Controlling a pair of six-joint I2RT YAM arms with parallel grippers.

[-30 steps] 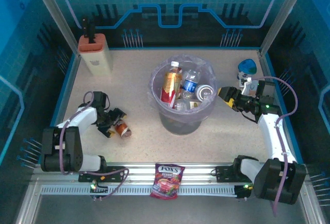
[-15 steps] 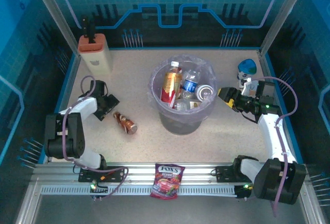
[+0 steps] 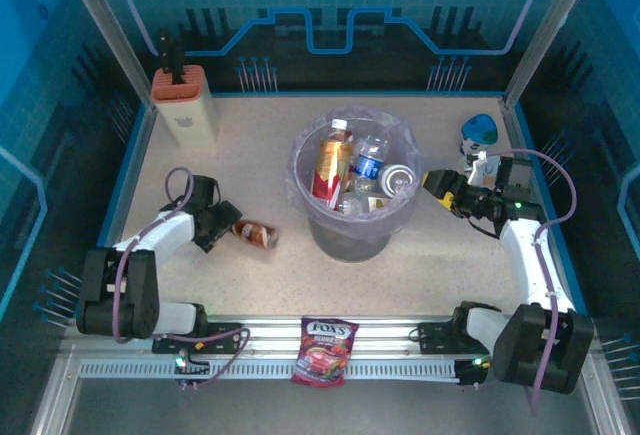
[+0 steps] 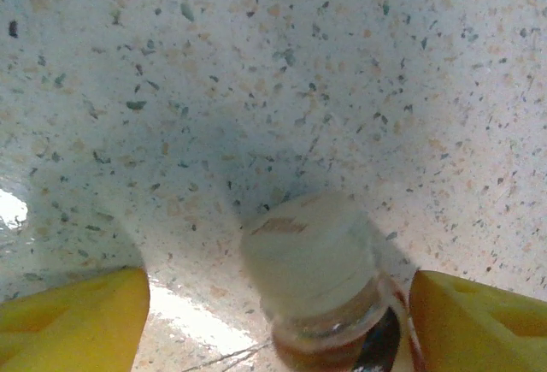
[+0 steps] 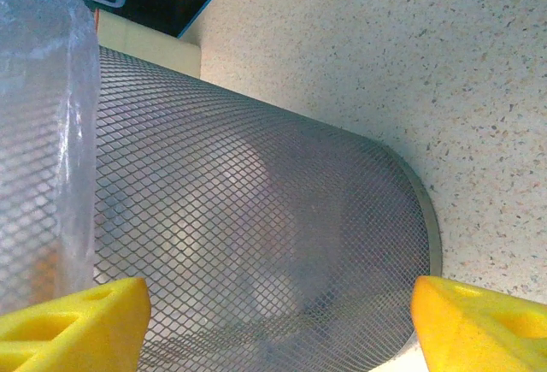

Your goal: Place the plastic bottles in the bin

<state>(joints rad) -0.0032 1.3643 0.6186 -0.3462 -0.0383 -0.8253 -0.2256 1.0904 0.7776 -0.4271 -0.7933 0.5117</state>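
Left tool (image 4: 278, 312) is sitting low over the table (image 3: 250, 145) with its fingers (image 4: 73, 316) apart, clamping nothing. The brown bottle (image 3: 257, 234) is lying on its side between them, its pale cap (image 4: 306, 248) showing between the tips. In the wrist view, the finger at the right edge is just beside the bottle and the other is well apart, so the tool is sitting off-centre.

Looks like it's setting up the grasp. To do it well:
- Shift sideways until the bottle is sitting midway between the fingers. Otherwise the near finger is going to hit first and roll it.
- Push further along so the pads are landing on the body, not the cap or neck. It's round and slick, so I'm expecting it to squirt out of a tip pinch.
- Keep the tips just off the table while squeezing.

Bin (image 3: 355, 240) is standing mid-table, near the bottle on its right, with other bottles (image 3: 333, 165) already piling up close to the rim. Lift well above the rim before crossing and drop over the middle, or the bottle risks bouncing off the pile.

Right tool (image 3: 437, 181) is hovering beside the bin's far side, fingers apart and empty. It's worth parking it there, clear of the left arm's path.
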